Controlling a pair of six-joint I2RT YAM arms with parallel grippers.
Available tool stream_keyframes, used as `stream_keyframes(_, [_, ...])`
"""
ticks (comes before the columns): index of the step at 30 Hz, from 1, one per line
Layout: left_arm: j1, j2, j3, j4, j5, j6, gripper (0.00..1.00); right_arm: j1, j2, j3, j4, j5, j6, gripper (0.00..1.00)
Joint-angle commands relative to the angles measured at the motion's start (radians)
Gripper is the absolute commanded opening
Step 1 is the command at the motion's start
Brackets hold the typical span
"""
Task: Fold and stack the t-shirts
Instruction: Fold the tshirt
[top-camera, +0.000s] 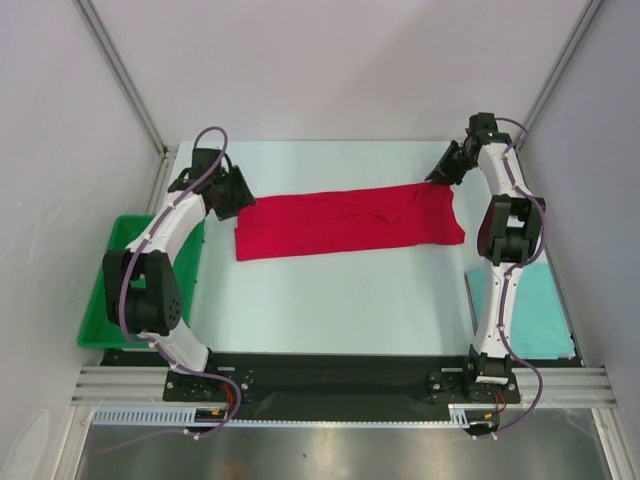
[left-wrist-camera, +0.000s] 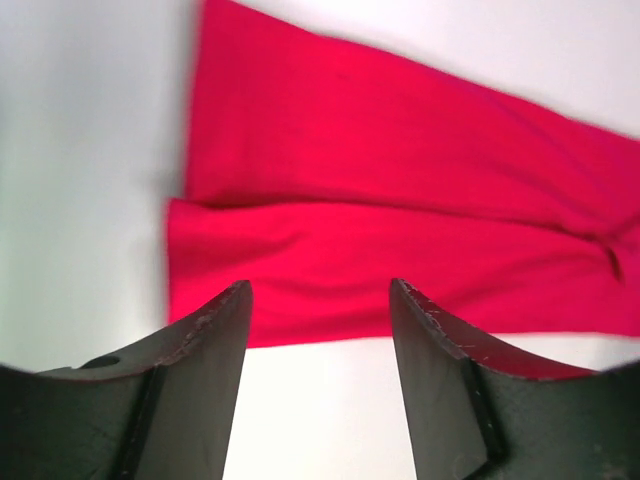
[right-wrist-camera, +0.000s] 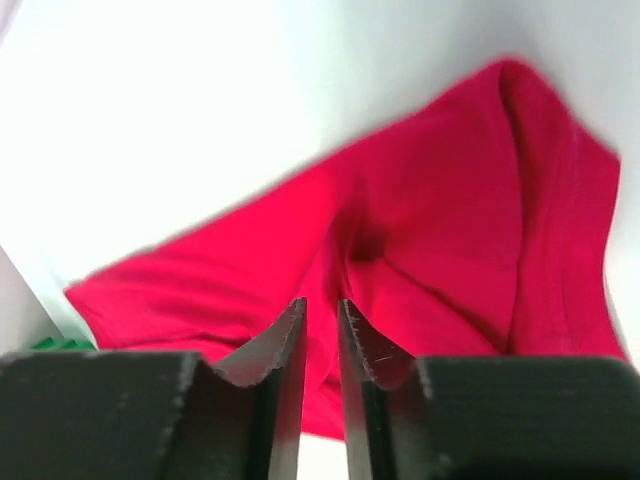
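The red t-shirt (top-camera: 340, 225) lies flat across the middle of the table as a long folded strip, with a few creases near its right end. My left gripper (top-camera: 232, 200) hovers at the strip's left end, open. In the left wrist view the left gripper (left-wrist-camera: 320, 295) has the red t-shirt's edge and bare table between its fingers, and the rest of the t-shirt (left-wrist-camera: 400, 180) lies just beyond them. My right gripper (top-camera: 436, 175) is over the strip's far right corner. In the right wrist view the right gripper (right-wrist-camera: 321, 310) shows a narrow gap, and the bunched red t-shirt (right-wrist-camera: 440, 230) lies beyond it. The pale teal t-shirt (top-camera: 535, 310) lies folded at the right, partly behind the right arm.
A green plastic tray (top-camera: 105, 310) stands at the left edge, beside the left arm. White walls and metal posts close in the table at the back and on both sides. The arms' black base rail runs along the near edge.
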Motion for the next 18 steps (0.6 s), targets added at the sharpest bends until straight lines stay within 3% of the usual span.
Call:
stream_keyframes(1, [-0.030, 0.039, -0.037, 0.069, 0.198, 0.040, 0.62, -0.024, 0.052, 0.088, 0.056, -0.011, 0.027, 0.25])
stream_keyframes(5, [-0.058, 0.100, -0.053, 0.112, 0.224, 0.041, 0.60, -0.032, 0.067, 0.129, 0.096, -0.120, 0.114, 0.33])
stream_keyframes(9, [-0.055, 0.162, -0.040, 0.103, 0.200, 0.086, 0.60, -0.017, -0.041, 0.051, 0.093, -0.103, 0.047, 0.50])
stream_keyframes(12, [-0.053, 0.191, -0.041, 0.092, 0.192, 0.100, 0.60, -0.023, -0.162, -0.073, 0.005, -0.053, -0.023, 0.55])
stream_keyframes(15, [-0.050, 0.211, -0.061, 0.094, 0.204, 0.095, 0.60, -0.027, -0.323, -0.307, 0.019, 0.028, -0.080, 0.56])
stream_keyframes(16, [-0.050, 0.225, -0.066, 0.083, 0.203, 0.095, 0.60, -0.029, -0.359, -0.432, 0.057, 0.042, -0.091, 0.55])
stream_keyframes(18, [-0.050, 0.236, -0.072, 0.074, 0.186, 0.088, 0.60, -0.038, -0.440, -0.531, 0.089, 0.061, -0.102, 0.49])
